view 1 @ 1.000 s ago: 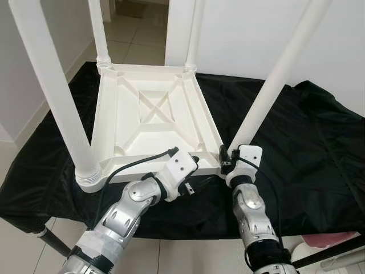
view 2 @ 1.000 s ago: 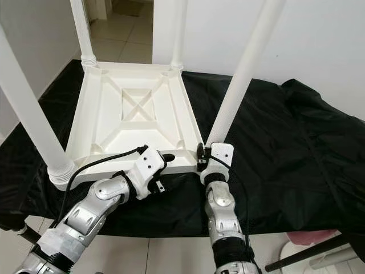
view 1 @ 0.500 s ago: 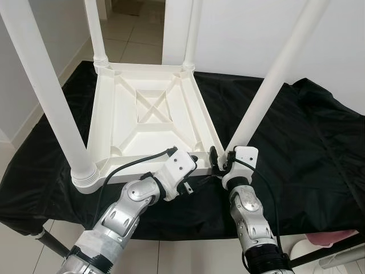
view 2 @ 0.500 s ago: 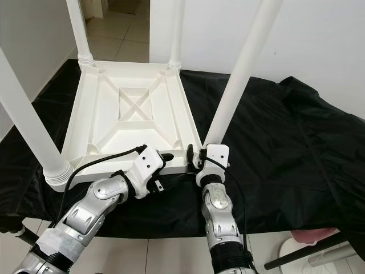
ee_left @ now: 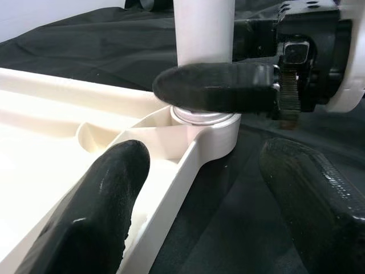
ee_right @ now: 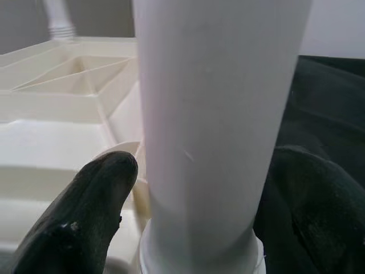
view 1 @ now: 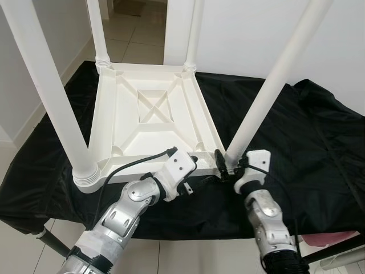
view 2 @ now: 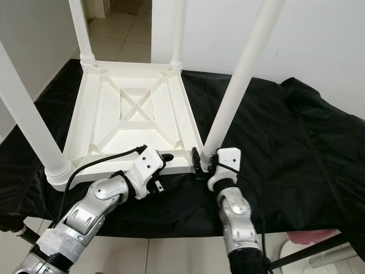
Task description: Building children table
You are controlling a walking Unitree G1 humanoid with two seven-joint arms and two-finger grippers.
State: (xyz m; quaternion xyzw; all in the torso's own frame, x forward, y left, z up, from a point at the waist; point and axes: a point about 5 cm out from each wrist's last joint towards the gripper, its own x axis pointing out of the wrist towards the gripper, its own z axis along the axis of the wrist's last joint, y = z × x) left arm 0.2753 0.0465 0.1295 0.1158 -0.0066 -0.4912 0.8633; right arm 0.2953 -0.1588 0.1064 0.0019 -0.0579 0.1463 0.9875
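Left eye view, nearest first: two silver arms reaching up from the lower edge toward the near rim of an upturned white children's table (view 1: 149, 117). Left end effector (view 1: 193, 161) at the near edge of the tabletop underside, fingers spread; seen in the left wrist view with one black finger (ee_left: 102, 211) inside the ribbed frame and the other (ee_left: 311, 200) outside it over the cloth, straddling the rim, not pressed against it. Right end effector (view 1: 224, 164) at the base of the near right leg (view 1: 272, 85), just beside the corner socket (ee_left: 208, 128). Right wrist view: one finger (ee_right: 94, 211) on each side of the white tube, open around it, not clasping that leg low down near its collar.

Table lying top-down on a worktop draped in black cloth (view 1: 308, 137), all four legs pointing up. Near left leg (view 1: 54, 97) thick and tall at the left edge, seated in its ringed socket. Beyond the crossed ribs in the middle of the underside, far left leg (view 1: 98, 31) and far right leg (view 1: 193, 31) standing in the back corners. Behind, a white wall (view 1: 251, 34) and pale tiled floor (view 1: 134, 43) through a doorway.
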